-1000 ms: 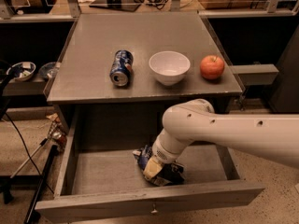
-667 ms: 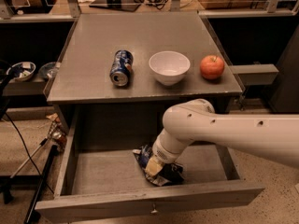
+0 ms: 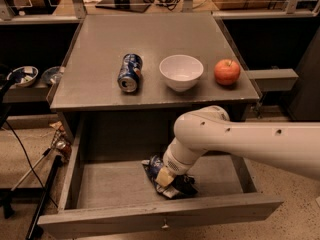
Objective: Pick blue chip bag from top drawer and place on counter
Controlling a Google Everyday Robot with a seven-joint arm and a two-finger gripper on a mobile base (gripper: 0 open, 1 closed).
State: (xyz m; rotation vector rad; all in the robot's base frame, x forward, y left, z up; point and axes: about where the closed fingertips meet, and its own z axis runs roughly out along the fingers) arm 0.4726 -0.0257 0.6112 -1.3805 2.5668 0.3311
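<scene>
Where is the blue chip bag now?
The bag lies in the open drawer, near the middle of its front wall, below the bowl that stands on the counter. The pincer is on top of the bag.
</scene>
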